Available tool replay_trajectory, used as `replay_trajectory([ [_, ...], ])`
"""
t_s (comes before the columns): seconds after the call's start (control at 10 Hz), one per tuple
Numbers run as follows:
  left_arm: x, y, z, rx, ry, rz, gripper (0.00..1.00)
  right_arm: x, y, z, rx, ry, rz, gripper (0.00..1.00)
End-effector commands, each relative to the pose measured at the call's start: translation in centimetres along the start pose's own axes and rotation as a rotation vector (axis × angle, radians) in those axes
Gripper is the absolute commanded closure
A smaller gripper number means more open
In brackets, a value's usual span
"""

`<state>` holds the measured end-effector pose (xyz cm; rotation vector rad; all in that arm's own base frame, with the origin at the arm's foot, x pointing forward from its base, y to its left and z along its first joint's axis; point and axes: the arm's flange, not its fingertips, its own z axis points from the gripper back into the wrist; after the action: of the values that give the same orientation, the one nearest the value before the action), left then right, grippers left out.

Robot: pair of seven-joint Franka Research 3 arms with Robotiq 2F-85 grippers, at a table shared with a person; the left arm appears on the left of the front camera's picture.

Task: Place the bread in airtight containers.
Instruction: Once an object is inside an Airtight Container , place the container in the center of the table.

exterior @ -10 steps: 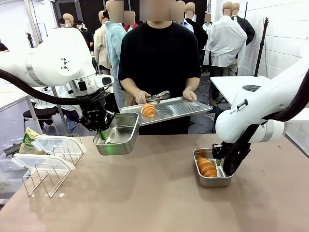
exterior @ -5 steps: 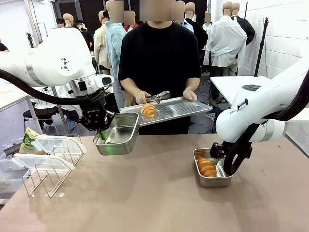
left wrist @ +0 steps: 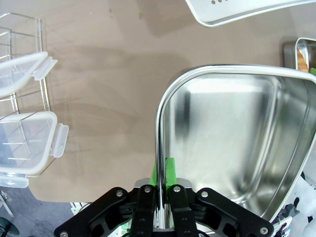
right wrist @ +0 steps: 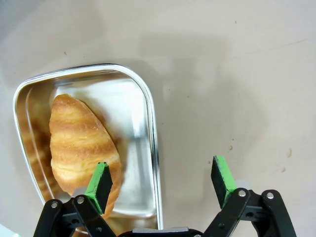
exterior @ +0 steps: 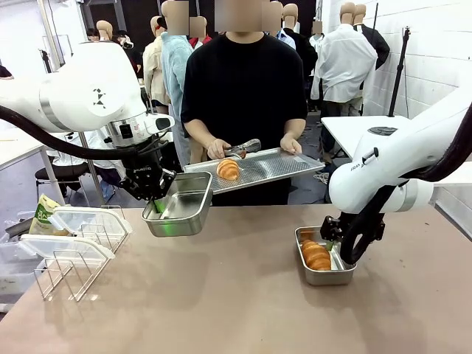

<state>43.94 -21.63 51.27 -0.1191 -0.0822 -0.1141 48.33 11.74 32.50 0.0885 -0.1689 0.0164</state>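
My left gripper (exterior: pixel 158 204) (left wrist: pixel 163 185) is shut on the rim of an empty steel container (exterior: pixel 179 207) (left wrist: pixel 232 148), holding it above the table left of centre, just below the person's tray. One bread (exterior: pixel 228 168) lies on that perforated tray (exterior: pixel 273 164), with the person's tongs on it. The other bread (exterior: pixel 316 254) (right wrist: pixel 81 140) lies in a second steel container (exterior: pixel 324 276) (right wrist: pixel 148 113) on the table at the right. My right gripper (exterior: pixel 333 247) (right wrist: pixel 160 180) hangs open just above that container, one pad over the bread, the other outside the rim.
A wire rack (exterior: pixel 74 258) at the left holds two clear lids (exterior: pixel 85 219) (left wrist: pixel 24 143). The person stands at the far side holding the tray with both hands. Bare brown tabletop (exterior: pixel 221 295) fills the middle and front.
My right gripper has opened and lifted slightly off the container with the bread. The left arm, its container and the person's tray stay as they were.
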Motion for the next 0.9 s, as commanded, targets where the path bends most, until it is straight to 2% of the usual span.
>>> replay_trajectory([
  [0.0, 0.0, 0.1, 0.4, 0.01, -0.006, 0.003, 1.0, -0.3, -0.1, -0.3, 0.003, -0.015, 0.003, 0.0],
  [0.6, 0.0, 0.1, 0.4, 0.01, -0.006, 0.003, 1.0, 0.0, 0.0, 0.0, 0.0, 0.0, -0.001, 0.0],
  [0.7, 0.0, 0.1, 0.4, 0.01, -0.006, 0.003, 1.0, -2.0, -0.2, 4.3, -0.031, -0.104, -0.004, 0.0],
  [0.8, 0.0, 0.1, 0.4, 0.01, -0.006, 0.003, 1.0, -2.9, 0.1, 7.6, -0.011, -0.171, -0.004, 0.0],
])
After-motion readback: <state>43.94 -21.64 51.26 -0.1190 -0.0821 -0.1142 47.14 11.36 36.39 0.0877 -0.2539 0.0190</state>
